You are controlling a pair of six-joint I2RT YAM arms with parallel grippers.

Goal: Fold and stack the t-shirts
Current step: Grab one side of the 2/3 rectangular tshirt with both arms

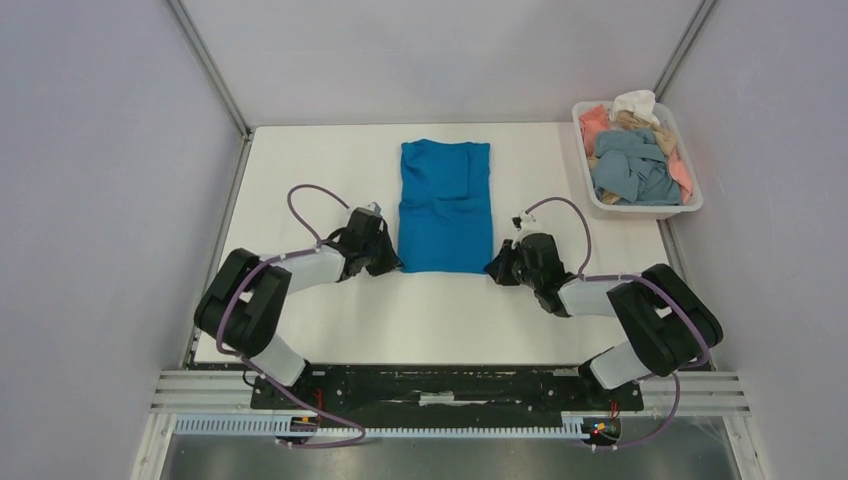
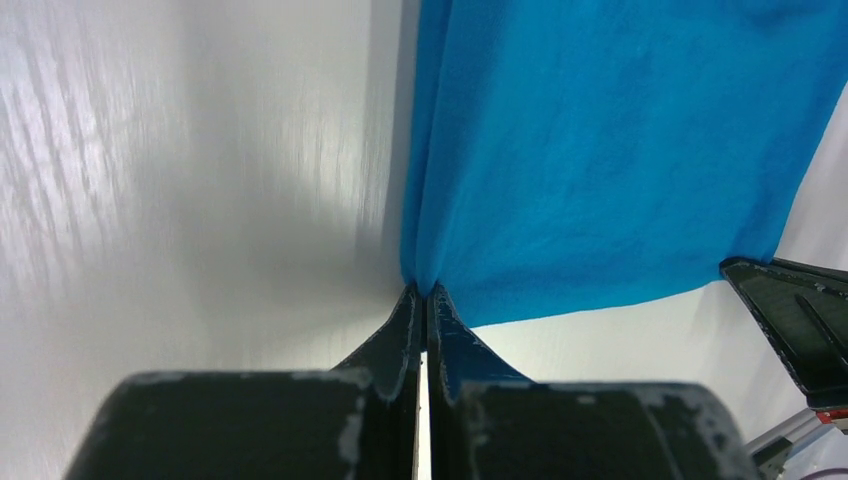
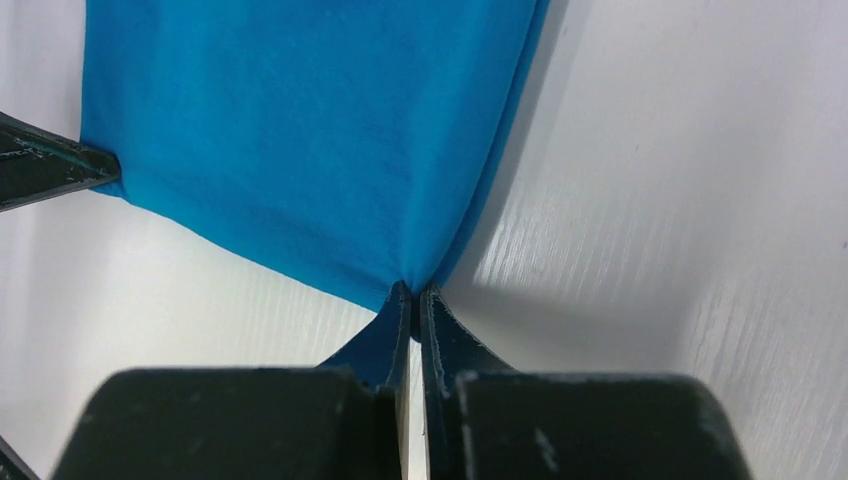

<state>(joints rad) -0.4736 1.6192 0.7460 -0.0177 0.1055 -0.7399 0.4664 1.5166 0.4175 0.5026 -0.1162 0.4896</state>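
Observation:
A bright blue t-shirt (image 1: pixel 445 205) lies as a long rectangle on the white table, sleeves folded in. My left gripper (image 1: pixel 392 262) is shut on its near left corner; the left wrist view shows the jaws (image 2: pixel 424 292) pinching the blue cloth (image 2: pixel 620 150). My right gripper (image 1: pixel 497 268) is shut on its near right corner, the cloth (image 3: pixel 300 140) bunching at the tips (image 3: pixel 413 290). The other shirts, grey-blue (image 1: pixel 630 170), salmon pink (image 1: pixel 594 122), tan and white (image 1: pixel 634 102), lie crumpled in the tray.
A white plastic tray (image 1: pixel 640 208) stands at the table's back right corner. The white table (image 1: pixel 330 160) has walls on three sides. The arm bases sit at the near edge.

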